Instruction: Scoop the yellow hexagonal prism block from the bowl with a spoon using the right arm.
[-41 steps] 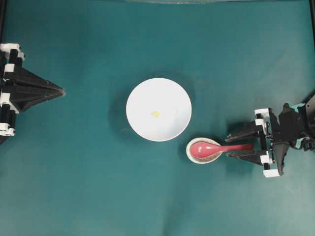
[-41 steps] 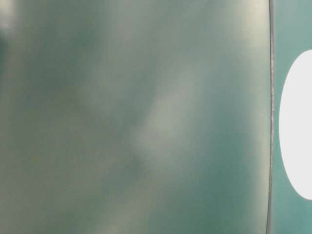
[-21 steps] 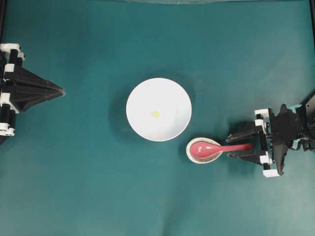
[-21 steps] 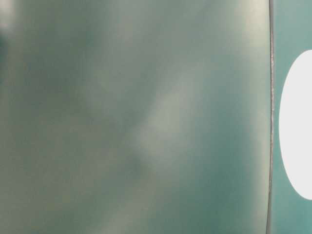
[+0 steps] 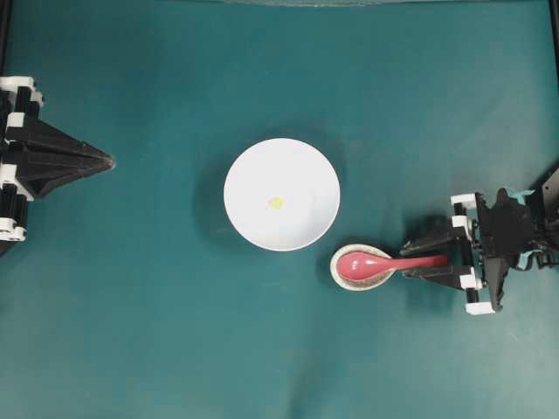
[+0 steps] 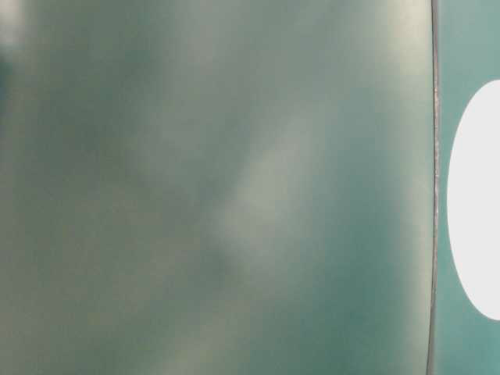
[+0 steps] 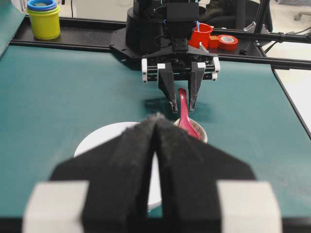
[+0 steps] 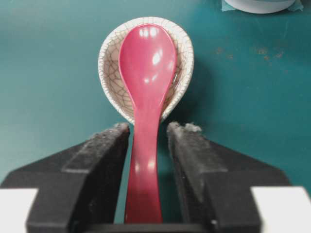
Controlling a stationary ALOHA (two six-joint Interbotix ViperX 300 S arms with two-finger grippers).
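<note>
White and glossy, the bowl (image 5: 281, 194) sits round and plain near the middle of the teal table (image 5: 175, 332), and inside it, a little left of its centre, lies the yellow hexagonal prism block (image 5: 276, 202), a tiny pale chip too small to show its facets. Just beside the bowl's lower right rim stands a small oval dish (image 8: 111, 82), beige with a fine crackle pattern, and the oval scoop of the spoon (image 8: 146, 97) rests in it. This spoon is smooth pink-red ceramic with bright highlights, and its short straight handle reaches out of the dish toward the right arm. At that handle the right gripper (image 8: 148, 160) has one black, rough-surfaced finger on each side; thin slivers of gap show between pads and handle, so the jaws are narrowed around it but not visibly clamped on it. Far to the left the left gripper (image 7: 156, 127) has its two dark textured fingers pressed together, holding nothing, well apart from the bowl. In the table-level view only a blurred grey-green surface and a white curve at the right edge can be made out.
</note>
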